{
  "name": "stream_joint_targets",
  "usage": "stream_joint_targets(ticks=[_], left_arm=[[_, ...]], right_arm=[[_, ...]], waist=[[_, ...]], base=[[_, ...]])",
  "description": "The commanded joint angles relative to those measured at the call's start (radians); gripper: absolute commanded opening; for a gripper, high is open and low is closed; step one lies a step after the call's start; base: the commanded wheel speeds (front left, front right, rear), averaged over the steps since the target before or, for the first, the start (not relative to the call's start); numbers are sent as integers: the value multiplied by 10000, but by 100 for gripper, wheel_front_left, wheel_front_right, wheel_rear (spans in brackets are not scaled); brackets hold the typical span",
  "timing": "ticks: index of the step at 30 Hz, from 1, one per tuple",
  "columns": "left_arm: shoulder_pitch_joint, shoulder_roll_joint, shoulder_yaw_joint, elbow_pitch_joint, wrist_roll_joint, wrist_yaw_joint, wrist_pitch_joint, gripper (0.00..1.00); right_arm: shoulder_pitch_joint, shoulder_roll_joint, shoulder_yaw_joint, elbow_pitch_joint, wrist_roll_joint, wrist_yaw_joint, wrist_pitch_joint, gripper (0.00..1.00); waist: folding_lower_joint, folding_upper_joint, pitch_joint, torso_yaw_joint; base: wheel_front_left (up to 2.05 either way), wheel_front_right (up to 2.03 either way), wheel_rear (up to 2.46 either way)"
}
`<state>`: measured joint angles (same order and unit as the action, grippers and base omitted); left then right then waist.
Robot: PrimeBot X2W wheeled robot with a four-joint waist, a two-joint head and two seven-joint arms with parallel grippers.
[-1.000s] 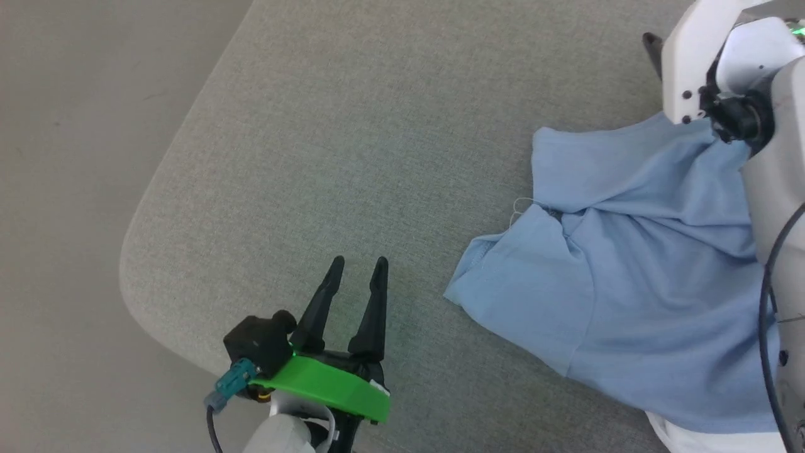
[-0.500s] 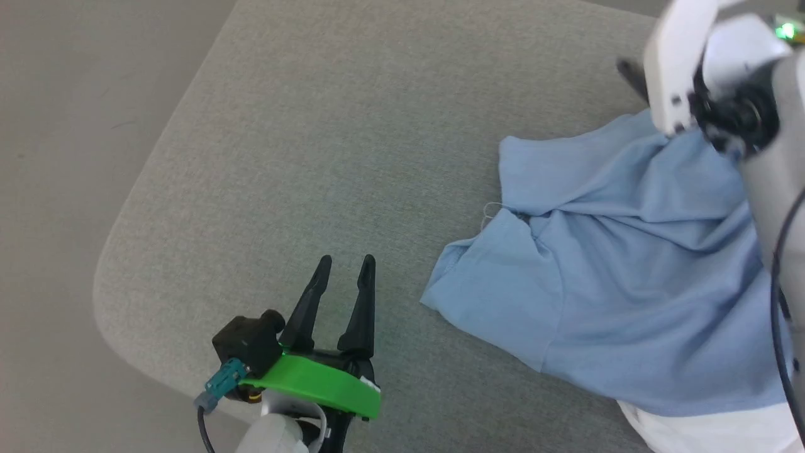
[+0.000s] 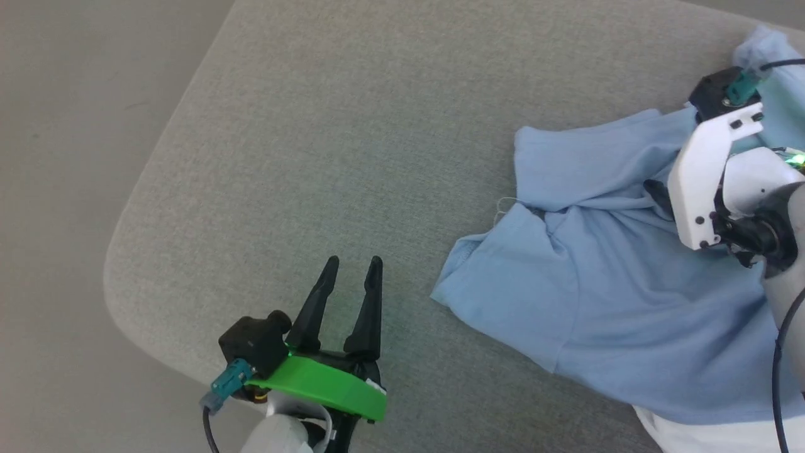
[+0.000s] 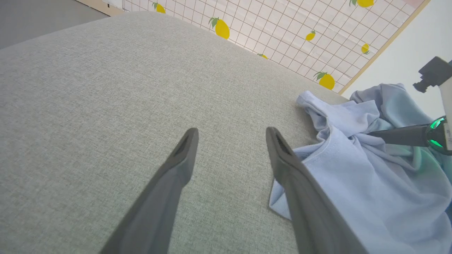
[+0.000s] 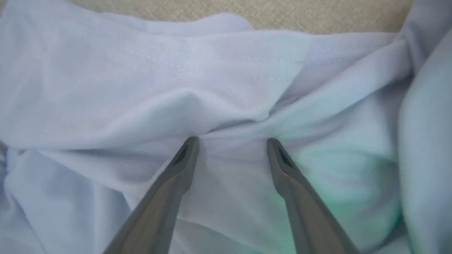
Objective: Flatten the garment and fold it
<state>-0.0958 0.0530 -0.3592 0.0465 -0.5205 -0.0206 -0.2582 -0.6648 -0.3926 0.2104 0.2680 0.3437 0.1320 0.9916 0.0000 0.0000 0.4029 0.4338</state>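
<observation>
We're at the flatten stage, nothing folded yet. The light blue soft knit short-sleeved shirt [image 3: 604, 302] lies crumpled on the right side of the grey woven fabric cushion [image 3: 377, 126], twisted through its middle, with layers lapped over each other and one part bunched up at the far right edge. The left gripper [image 3: 353, 261] hovers over bare cushion just beside the shirt's near corner, jaws spread wide, holding nothing. The right gripper [image 5: 232, 141] is down over the middle of the shirt, jaws also spread wide and straddling a raised ridge where two folds meet. Nothing is pinched, and we can't tell whether the tips touch the cloth. Our read: the right arm is lining up a pick on that ridge. The next move calls for closing on a single layer – not the whole bundle – then lifting and drawing it outward to undo the twist. The left gripper probably needs to slide over to the near corner to pin or pull it, so the cloth spreads instead of dragging across the cushion.
</observation>
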Motion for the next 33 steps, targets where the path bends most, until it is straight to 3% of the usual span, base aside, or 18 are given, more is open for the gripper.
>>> stream_joint_targets(ticks=[1,3,4,5,18,23,31,32,33], left_arm=[[-126,-28,-14,-11,-34,-29,-36,100],[-170,-28,-38,-14,-63,-24,-36,100],[-187,-28,-41,-11,-69,-18,-36,100],[-196,-28,-36,-10,-75,-9,-36,100],[-121,-28,-156,85,-128,-12,-36,100],[-108,-28,-262,141,-159,-33,-36,100],[11,-28,-458,238,-232,-37,-36,100],[11,-28,-473,236,-248,-21,-36,100],[-2,-28,-478,229,-267,0,-36,100]], right_arm=[[373,26,88,70,-94,-13,-114,100],[496,11,134,141,-205,-13,-291,100],[515,-2,161,185,-265,-13,-420,29],[503,3,155,206,-302,-13,-559,0],[-1389,63,82,186,-565,-13,-1953,0],[-2138,243,-481,1160,-1314,-13,-2691,0],[-2526,675,-1749,3452,-3189,-13,-4769,0],[-2556,806,-1889,3747,-3339,-13,-4842,40],[-2608,950,-2024,3983,-3450,-13,-4894,100]], waist=[[0,0,146,162],[0,0,194,229],[0,0,208,255],[0,0,213,270],[0,0,-142,272],[0,0,-102,579],[0,0,-49,1082],[0,0,-34,1092],[0,0,-8,1080]], base=[[0,0,0],[0,0,0],[0,0,0],[0,0,0],[0,0,0],[0,0,0],[0,0,0],[0,0,0],[0,0,0]])
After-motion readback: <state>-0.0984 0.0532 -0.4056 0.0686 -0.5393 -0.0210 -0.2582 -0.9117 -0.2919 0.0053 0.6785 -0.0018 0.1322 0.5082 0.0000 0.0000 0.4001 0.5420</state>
